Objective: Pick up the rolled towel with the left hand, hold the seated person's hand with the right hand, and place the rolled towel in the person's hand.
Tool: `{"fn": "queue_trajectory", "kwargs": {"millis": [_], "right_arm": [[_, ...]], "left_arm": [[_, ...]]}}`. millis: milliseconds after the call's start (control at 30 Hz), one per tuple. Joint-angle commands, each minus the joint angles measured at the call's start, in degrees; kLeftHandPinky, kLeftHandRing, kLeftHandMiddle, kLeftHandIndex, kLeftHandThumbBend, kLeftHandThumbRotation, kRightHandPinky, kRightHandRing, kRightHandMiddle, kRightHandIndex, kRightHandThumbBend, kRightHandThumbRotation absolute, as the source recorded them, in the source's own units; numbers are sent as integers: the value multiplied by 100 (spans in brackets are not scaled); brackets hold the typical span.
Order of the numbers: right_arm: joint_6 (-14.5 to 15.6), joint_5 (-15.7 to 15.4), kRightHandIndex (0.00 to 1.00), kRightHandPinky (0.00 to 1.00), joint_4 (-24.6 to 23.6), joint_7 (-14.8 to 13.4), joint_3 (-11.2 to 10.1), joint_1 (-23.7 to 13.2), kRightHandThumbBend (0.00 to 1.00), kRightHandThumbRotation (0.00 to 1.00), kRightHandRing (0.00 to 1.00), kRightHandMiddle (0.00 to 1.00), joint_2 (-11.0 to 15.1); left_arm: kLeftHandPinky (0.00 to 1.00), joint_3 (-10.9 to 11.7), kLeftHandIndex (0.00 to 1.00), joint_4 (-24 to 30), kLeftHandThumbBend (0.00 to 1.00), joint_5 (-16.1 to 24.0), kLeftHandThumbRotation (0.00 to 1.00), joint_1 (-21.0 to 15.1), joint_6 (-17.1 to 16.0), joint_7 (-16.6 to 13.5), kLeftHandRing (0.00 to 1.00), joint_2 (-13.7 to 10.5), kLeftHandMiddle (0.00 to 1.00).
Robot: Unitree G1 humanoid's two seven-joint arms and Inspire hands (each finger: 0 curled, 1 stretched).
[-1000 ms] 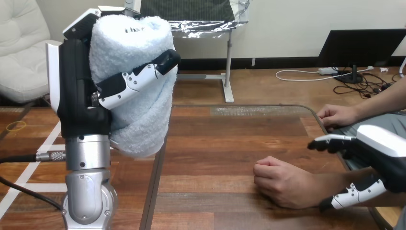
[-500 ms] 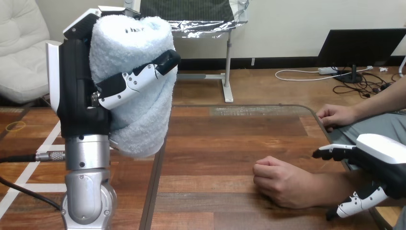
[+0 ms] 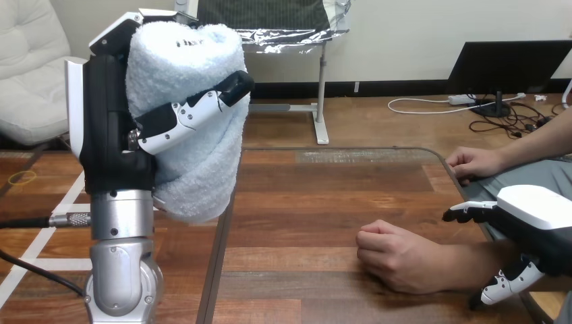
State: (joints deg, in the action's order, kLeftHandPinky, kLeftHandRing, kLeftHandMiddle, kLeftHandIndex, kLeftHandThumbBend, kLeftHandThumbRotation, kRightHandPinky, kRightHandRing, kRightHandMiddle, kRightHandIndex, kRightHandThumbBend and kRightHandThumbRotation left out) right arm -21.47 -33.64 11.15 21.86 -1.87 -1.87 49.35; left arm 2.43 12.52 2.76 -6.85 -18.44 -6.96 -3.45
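Observation:
A pale blue rolled towel (image 3: 192,115) stands upright in my left hand (image 3: 111,121), high above the table's left edge, with the thumb curled across its front. The person's hand (image 3: 398,256) rests on the table as a loose fist at the right. My right hand (image 3: 533,226) hangs beside the person's forearm near the right edge, apart from the fist, with its fingers straight and spread, one above the forearm and one below it.
The wooden table (image 3: 310,202) stretches between my two hands. The person's other hand (image 3: 475,163) lies at the table's far right edge.
My right hand has drawn back to the right and down, away from the person's fist. The left hand with the towel has stayed still.

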Motion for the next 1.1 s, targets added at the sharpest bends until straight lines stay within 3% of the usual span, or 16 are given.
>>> {"fn": "queue_trajectory", "kwargs": {"millis": [0, 367, 667, 1067], "right_arm": [[-44, -157, 84, 79, 99, -242, 123, -419, 100, 20, 82, 83, 157], [-84, -516, 82, 76, 287, -458, 360, -519, 100, 19, 81, 82, 132], [-99, -686, 81, 74, 509, -665, 567, -599, 100, 18, 79, 80, 63], [78, -1020, 80, 73, 586, -795, 867, -643, 100, 20, 79, 80, -20]], "left_arm": [[24, 64, 40, 50, 61, -47, 0, -274, -168, 32, 31, 27, 36], [25, 106, 40, -8, 61, -253, 0, -301, -191, 156, 31, 58, 36], [25, 112, 40, -40, 62, -161, 0, -313, -232, 116, 31, 54, 37], [25, 114, 40, -59, 61, -180, 0, -327, -286, 137, 31, 45, 36]]}}
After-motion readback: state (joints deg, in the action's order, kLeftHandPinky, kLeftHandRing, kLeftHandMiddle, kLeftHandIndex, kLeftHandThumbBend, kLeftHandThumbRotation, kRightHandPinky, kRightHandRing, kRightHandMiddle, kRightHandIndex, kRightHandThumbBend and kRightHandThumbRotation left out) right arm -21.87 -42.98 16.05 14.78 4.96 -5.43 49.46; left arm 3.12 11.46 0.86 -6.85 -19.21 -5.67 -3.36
